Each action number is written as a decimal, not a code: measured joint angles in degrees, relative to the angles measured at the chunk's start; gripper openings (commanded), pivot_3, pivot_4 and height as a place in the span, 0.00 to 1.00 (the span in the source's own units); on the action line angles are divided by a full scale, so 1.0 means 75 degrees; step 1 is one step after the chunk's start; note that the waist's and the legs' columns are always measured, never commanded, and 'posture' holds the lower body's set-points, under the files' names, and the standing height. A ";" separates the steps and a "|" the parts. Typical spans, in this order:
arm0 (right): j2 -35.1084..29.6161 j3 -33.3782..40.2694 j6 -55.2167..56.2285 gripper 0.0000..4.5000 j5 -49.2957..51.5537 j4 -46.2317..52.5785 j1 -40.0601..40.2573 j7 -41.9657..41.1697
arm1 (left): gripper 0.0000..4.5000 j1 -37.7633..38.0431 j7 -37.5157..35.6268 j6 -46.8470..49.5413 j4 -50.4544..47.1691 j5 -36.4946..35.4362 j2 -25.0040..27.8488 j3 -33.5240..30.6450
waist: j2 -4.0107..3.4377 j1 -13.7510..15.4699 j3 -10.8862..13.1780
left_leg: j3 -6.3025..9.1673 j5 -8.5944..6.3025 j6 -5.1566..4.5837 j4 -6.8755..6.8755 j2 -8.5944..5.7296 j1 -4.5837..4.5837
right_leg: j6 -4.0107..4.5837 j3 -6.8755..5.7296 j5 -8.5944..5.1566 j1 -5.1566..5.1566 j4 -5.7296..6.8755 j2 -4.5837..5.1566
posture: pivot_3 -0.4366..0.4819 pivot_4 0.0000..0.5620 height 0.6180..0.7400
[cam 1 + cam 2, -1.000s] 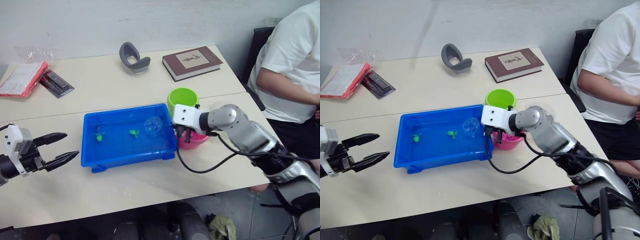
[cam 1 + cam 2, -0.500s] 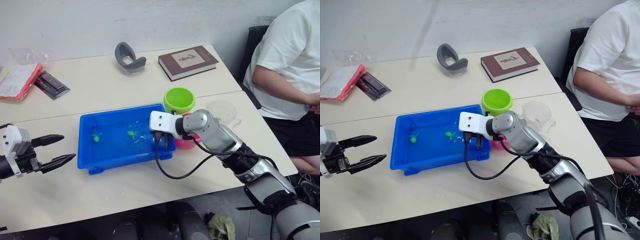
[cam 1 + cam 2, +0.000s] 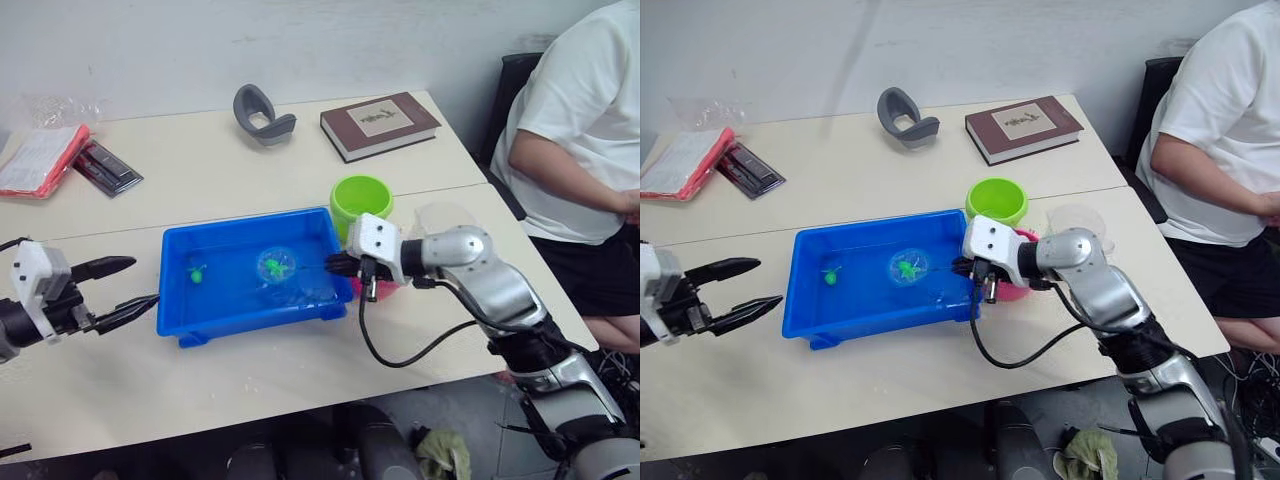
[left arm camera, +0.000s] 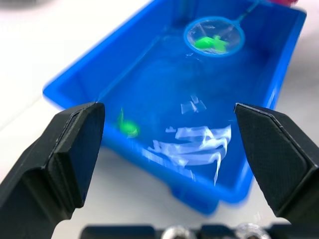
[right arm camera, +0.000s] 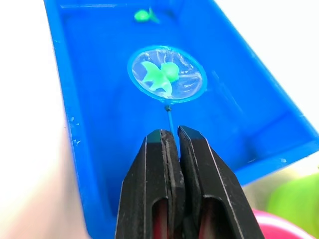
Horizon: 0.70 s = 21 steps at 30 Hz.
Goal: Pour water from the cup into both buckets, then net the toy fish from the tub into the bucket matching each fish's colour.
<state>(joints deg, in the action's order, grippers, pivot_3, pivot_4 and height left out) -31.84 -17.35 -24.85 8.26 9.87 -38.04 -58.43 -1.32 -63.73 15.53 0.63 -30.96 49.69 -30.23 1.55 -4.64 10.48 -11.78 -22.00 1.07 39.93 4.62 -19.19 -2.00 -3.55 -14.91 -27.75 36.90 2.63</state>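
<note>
While right gripper [image 5: 169,137] jaws pinch net [image 5: 167,74] handle, hoop cups green fish [image 5: 158,74] over tub [image 3: 185,320]; green bucket [image 3: 362,200] just beyond. Left gripper [image 3: 118,287] jaws wide, idle.

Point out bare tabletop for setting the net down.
Free: the front strip before the tub, and the stretch between tub, headrest-shaped grey piece and book. Crowded: right of the tub, around the green bucket and right tool.

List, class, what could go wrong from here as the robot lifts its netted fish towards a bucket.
The right gripper pinches only the end of the net handle, so the hoop may swing or tip and drop the green fish. The green bucket and pink bucket stand close together, so the fish could land wrongly.
</note>
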 measured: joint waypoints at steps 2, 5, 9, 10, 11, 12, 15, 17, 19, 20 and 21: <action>-0.0047 0.0325 0.0176 0.00 0.0164 0.0162 0.0213 0.0016 | 0.99 -0.0159 0.0070 0.0057 -0.0139 -0.0074 -0.0075 0.0134 | 0.0000 -0.0018 0.0000 | -0.0003 -0.0002 0.0004 0.0000 0.0004 0.0003 | 0.0000 0.0005 0.0000 0.0000 0.0000 -0.0007 | 0.48 0.27 1.00; -0.0099 0.0674 0.0101 0.00 0.0315 0.0234 0.0457 0.0207 | 0.99 -0.0392 0.0162 0.0147 -0.0345 -0.0176 -0.0239 0.0318 | 0.0001 -0.0013 0.0000 | -0.0004 -0.0001 0.0007 0.0000 0.0006 0.0006 | 0.0003 0.0008 -0.0002 0.0000 0.0003 -0.0011 | 0.48 0.27 1.00; -0.0134 0.1125 -0.0242 0.00 0.0358 0.0312 0.0670 0.0671 | 0.99 -0.0708 0.0219 0.0193 -0.0363 -0.0181 -0.0319 0.0642 | 0.0001 -0.0007 -0.0001 | -0.0003 -0.0001 0.0008 0.0003 0.0006 0.0006 | 0.0004 0.0012 -0.0002 0.0000 0.0005 -0.0012 | 0.48 0.27 1.00; -0.0190 0.1207 -0.0267 0.00 0.0413 0.0400 0.0744 0.0693 | 0.99 -0.0798 0.0218 0.0194 -0.0341 -0.0180 -0.0322 0.0763 | 0.0000 -0.0010 0.0000 | 0.0020 -0.0001 0.0007 0.0002 0.0005 0.0001 | 0.0004 0.0011 -0.0002 0.0008 0.0002 -0.0001 | 0.48 0.27 1.00; -0.0194 0.1214 -0.0273 0.00 0.0447 0.0448 0.0775 0.0698 | 0.99 -0.0865 0.0216 0.0193 -0.0337 -0.0180 -0.0331 0.0826 | -0.0001 -0.0025 0.0000 | 0.0066 -0.0001 0.0008 0.0003 0.0006 -0.0002 | 0.0003 0.0010 -0.0002 0.0022 -0.0002 0.0008 | 0.48 0.27 1.00; -0.0197 0.1223 -0.0272 0.00 0.0474 0.0476 0.0815 0.0703 | 0.99 -0.0957 0.0213 0.0193 -0.0318 -0.0179 -0.0363 0.0907 | -0.0015 -0.0060 0.0011 | 0.0276 0.0012 -0.0002 -0.0004 -0.0022 -0.0067 | 0.0001 -0.0048 -0.0001 0.0094 0.0000 0.0098 | 0.48 0.27 1.00; -0.0223 0.1234 -0.0273 0.00 0.0525 0.0515 0.0899 0.0730 | 0.99 -0.1155 0.0205 0.0173 -0.0271 -0.0178 -0.0392 0.1084 | -0.0045 -0.0123 0.0029 | 0.0754 0.0169 -0.0032 -0.0133 -0.0172 -0.0108 | -0.0016 -0.0418 0.0005 0.0298 -0.0142 0.0286 | 0.48 0.27 1.00; -0.0223 0.1303 -0.0269 0.00 0.0597 0.0652 0.0906 0.0793 | 0.99 -0.1222 0.0205 0.0170 -0.0246 -0.0175 -0.0422 0.1118 | -0.0057 0.0035 0.0033 | 0.0846 0.0224 -0.0032 -0.0098 -0.0218 -0.0154 | -0.0017 -0.0512 0.0006 0.0246 -0.0125 0.0356 | 0.48 0.27 1.00; -0.0234 0.1393 -0.0256 0.00 0.0652 0.0733 0.0990 0.0812 | 0.99 -0.1230 0.0194 0.0171 -0.0220 -0.0169 -0.0453 0.1196 | -0.0061 0.0300 0.0036 | 0.0847 0.0237 -0.0055 -0.0096 -0.0252 -0.0157 | -0.0021 -0.0504 0.0009 0.0247 -0.0127 0.0382 | 0.48 0.27 1.00; -0.0253 0.1434 -0.0247 0.00 0.0670 0.0743 0.1006 0.0812 | 0.99 -0.1232 0.0187 0.0171 -0.0219 -0.0169 -0.0454 0.1203 | -0.0061 0.0395 0.0036 | 0.0844 0.0237 -0.0061 -0.0093 -0.0258 -0.0153 | -0.0029 -0.0501 0.0013 0.0254 -0.0135 0.0385 | 0.48 0.27 1.00; -0.0281 0.1475 -0.0228 0.00 0.0686 0.0757 0.1016 0.0812 | 0.99 -0.1241 0.0183 0.0171 -0.0209 -0.0169 -0.0456 0.1212 | -0.0061 0.0454 0.0035 | 0.0848 0.0235 -0.0072 -0.0092 -0.0264 -0.0151 | -0.0035 -0.0503 0.0018 0.0264 -0.0141 0.0389 | 0.48 0.27 1.00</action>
<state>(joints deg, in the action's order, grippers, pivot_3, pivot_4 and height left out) -33.95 -6.29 -26.56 13.40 15.55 -30.42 -52.34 -10.62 -62.36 16.81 -0.94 -32.23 46.28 -21.15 1.10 -1.23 10.75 -5.42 -20.24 0.54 39.25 2.64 -20.32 -2.26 -7.33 -14.77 -25.77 35.84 5.54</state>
